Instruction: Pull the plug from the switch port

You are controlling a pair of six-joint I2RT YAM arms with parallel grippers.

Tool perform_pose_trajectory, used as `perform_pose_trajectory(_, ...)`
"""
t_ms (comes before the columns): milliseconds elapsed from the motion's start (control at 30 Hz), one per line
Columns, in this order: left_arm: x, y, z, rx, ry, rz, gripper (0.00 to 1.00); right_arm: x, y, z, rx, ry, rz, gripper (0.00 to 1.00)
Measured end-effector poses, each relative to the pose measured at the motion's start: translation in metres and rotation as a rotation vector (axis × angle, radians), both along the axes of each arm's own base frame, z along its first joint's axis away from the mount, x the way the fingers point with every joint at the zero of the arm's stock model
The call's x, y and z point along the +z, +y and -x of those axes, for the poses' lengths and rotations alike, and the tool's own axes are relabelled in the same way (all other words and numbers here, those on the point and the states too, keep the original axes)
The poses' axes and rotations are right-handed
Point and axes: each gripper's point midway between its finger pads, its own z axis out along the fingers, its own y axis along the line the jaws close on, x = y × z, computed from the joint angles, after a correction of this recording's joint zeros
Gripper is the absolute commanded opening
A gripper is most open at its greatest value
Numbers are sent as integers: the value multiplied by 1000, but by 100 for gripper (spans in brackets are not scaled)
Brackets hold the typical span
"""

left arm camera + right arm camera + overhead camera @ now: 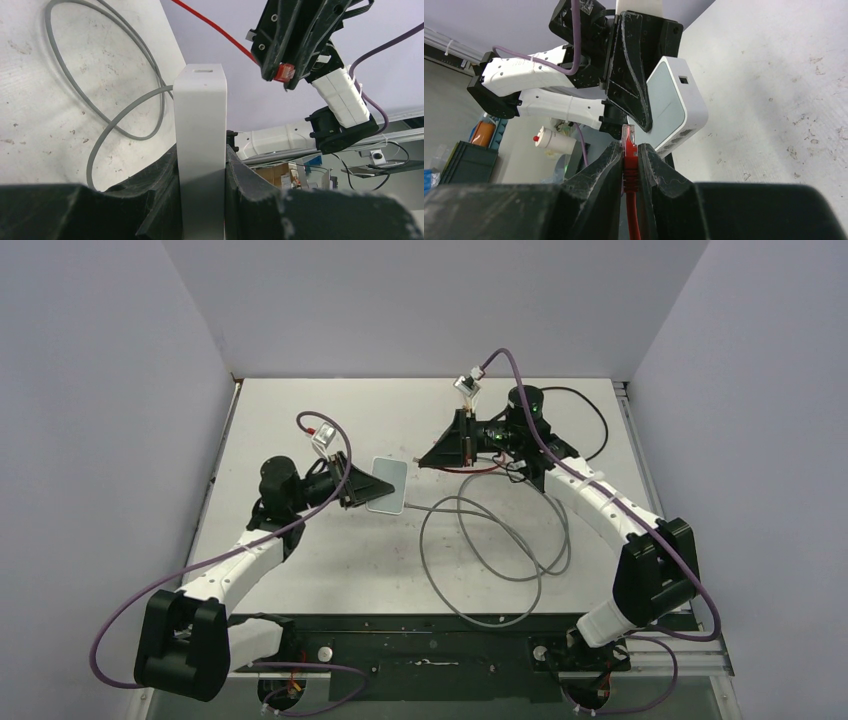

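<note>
From above, the box (388, 485) is being gripped left of centre over the table (300, 570) by the left gripper (366, 486), which is closed on it. The right gripper (428, 454) is being held apart from it, with a gap between them. A grey cable (480, 570) is being seen looped on the table; its end is joined to the box.

In the left wrist view, the box is being clamped edge-up between the fingers, and the red plug (284, 73) is being shown well clear of it.

In the right wrist view, the plug is being pinched between narrowed jaws, its tip free of the sockets (672, 142) on the box's edge. The pull is being judged as done, with only setting things down being left.
</note>
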Motion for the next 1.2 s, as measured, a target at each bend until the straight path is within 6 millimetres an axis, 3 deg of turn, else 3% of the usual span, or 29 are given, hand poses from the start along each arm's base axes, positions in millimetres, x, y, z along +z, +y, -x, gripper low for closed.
perform_pose_trajectory(267,-16,-2,4,6,43,-12,0,2,-6,-13,-46,-33,41,5)
perform_pose_trajectory(500,-23,-3,5,15,62,-18,0,9,-12,-41,-107,-97,91,5)
perform_pose_trajectory(800,-24,-2,5,20,55,-25,0,-9,-21,-99,-213,-111,191,5)
perform_pose_trajectory(1033,-27,-2,5,20,61,-32,0,-7,-29,-137,-315,-145,220,5)
perform_pose_trajectory(1200,-28,-2,6,20,61,-37,0,-5,-49,-168,-421,-142,220,5)
